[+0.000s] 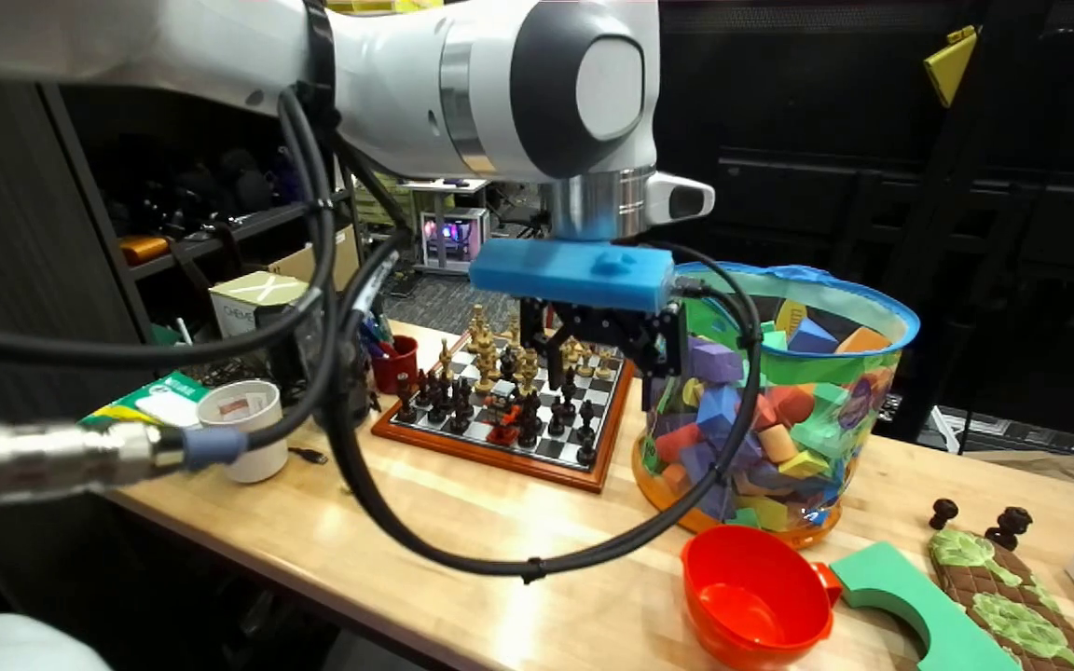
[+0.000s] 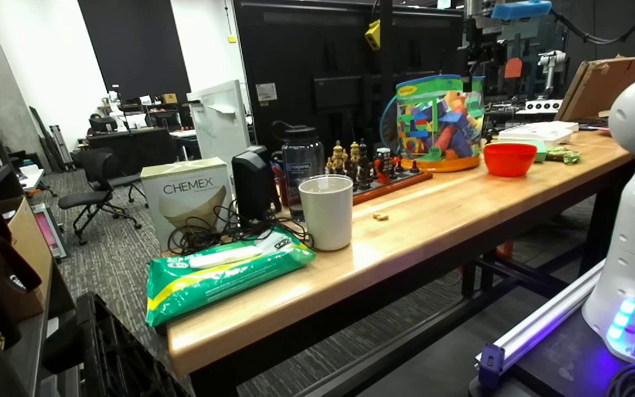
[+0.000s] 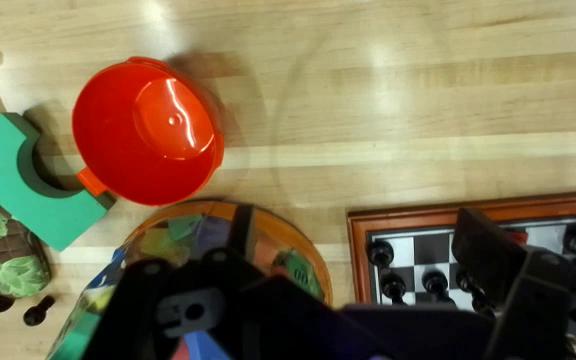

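Note:
My gripper (image 1: 604, 373) is open with nothing between its fingers. It hangs pointing down above the table, between a clear tub of coloured foam blocks (image 1: 912, 328) and a chessboard with a brown wooden frame (image 1: 500, 463). In the wrist view one finger of the gripper (image 3: 360, 227) overlaps the tub's orange base (image 3: 318, 260) and the other overlaps the chessboard (image 3: 358, 260). Dark and tan chess pieces stand on the board. A red bowl with a handle (image 3: 148, 132) sits empty beside the tub; it also shows in both exterior views (image 1: 756, 596) (image 2: 509, 161).
A green foam arch (image 1: 919, 596), a quilted leaf-patterned mat (image 1: 1003, 606) and loose dark chess pieces (image 1: 943, 512) lie beyond the bowl. A white cup (image 2: 326, 215), green wipes pack (image 2: 229, 273), Chemex box (image 2: 188, 198) and water bottle (image 2: 300, 160) stand at the other end. Cables loop below the arm.

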Motion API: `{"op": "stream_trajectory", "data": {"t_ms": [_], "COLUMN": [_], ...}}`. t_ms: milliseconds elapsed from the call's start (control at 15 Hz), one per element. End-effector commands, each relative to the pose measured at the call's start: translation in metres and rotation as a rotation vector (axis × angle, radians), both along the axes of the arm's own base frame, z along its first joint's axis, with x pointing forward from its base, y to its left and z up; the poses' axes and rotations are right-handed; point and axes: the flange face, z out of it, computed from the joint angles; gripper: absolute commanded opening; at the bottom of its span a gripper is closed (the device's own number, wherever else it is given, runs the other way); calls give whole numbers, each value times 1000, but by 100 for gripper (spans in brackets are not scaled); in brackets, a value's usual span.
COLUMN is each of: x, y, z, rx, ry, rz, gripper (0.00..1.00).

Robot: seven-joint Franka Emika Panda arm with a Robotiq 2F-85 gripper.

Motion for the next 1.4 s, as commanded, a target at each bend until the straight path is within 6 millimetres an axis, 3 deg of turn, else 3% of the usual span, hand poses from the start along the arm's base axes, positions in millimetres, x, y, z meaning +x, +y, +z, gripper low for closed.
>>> {"op": "stream_trajectory", "data": {"t_ms": [0,1000,1333], "x": [1,19,39], "y": [0,7,8], "z": [44,156,199], "rx": [20,85,107], "ry": [-71,-247,-266], "rz": [-29,-110,-149], "gripper": [100,100,100]}}
